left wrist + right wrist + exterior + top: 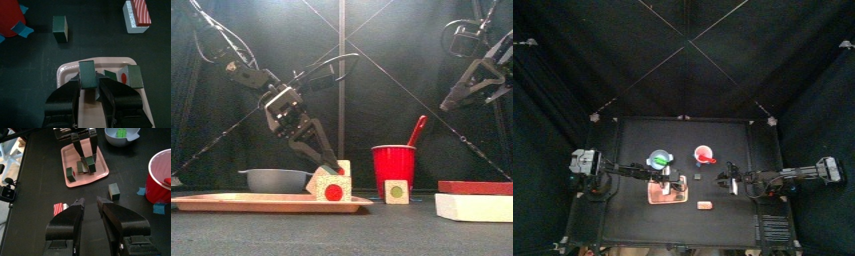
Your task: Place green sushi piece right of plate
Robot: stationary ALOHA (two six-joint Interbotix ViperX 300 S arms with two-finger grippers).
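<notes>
The green sushi piece (397,190) stands on the table in front of the red cup, right of the plate (251,202). It also shows in the right wrist view (114,190) and the left wrist view (60,27). The plate (70,70) is a salmon-pink slab. My left gripper (334,170) is down on the plate, shut on a dark-wrapped piece (87,74). A red-centred piece (123,77) stands beside it. My right gripper (91,205) hangs high at the right (448,104), narrowly open and empty.
A red cup (394,165) with a red spoon stands behind the green piece. A grey bowl (275,180) is behind the plate. A red-and-white block (476,200) lies at the right.
</notes>
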